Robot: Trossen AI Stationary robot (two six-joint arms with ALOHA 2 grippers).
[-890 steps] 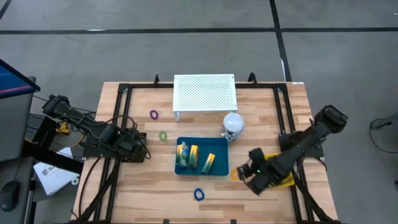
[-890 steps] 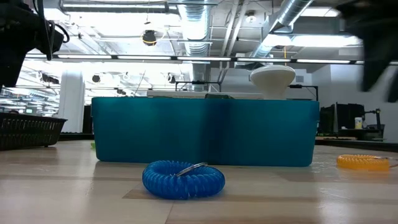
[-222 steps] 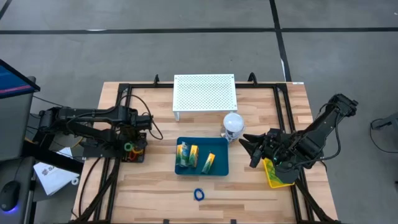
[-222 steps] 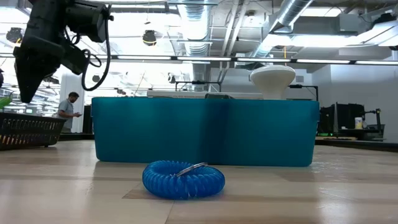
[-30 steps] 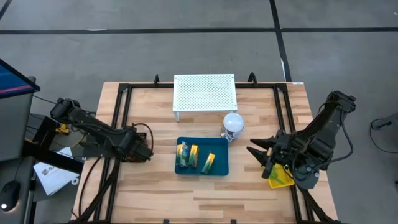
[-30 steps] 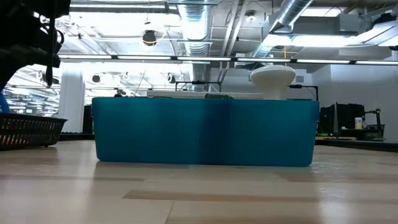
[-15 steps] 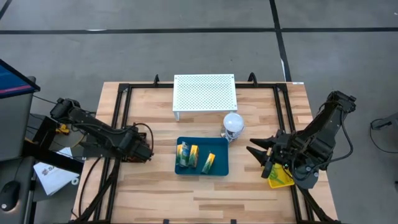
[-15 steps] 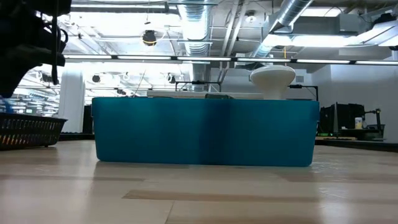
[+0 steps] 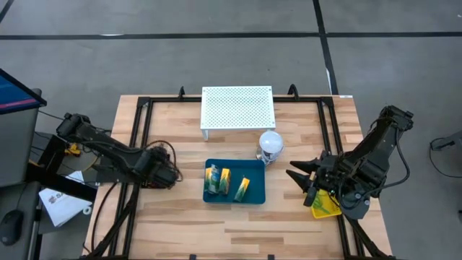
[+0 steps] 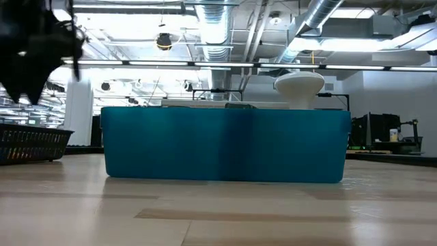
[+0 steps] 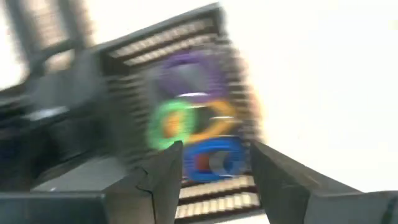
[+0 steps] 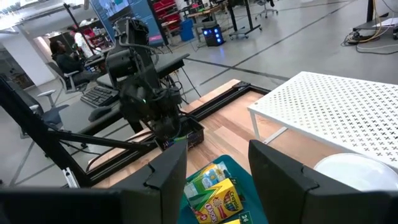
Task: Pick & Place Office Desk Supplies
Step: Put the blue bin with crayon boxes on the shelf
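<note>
My left gripper [image 11: 214, 165] stands open, pointing down over a black mesh basket [image 9: 160, 178] at the table's left. Purple, green and orange loops lie in the basket, and a blue loop [image 11: 214, 158] lies below the gap between the fingers, right beside them. In the low view the gripper [image 10: 27, 82] hangs above the basket [image 10: 31, 143]. My right gripper [image 9: 299, 180] waits open, about level, right of the teal tray [image 9: 253, 196], which holds a crayon box [image 12: 214, 193] and small packets [image 9: 242, 188].
A white perforated board [image 9: 238, 107] stands at the far middle, with a white ball-shaped object [image 9: 271, 143] in front of it. A yellow bin [image 9: 325, 206] lies under my right arm. Black rails run along the table's left and right sides.
My left gripper has tipped and turned a little over the basket without shifting place. The blue loop that showed at its fingers in the low view is gone from there and now lies in the basket. My right arm has risen and moved a little sideways.
</note>
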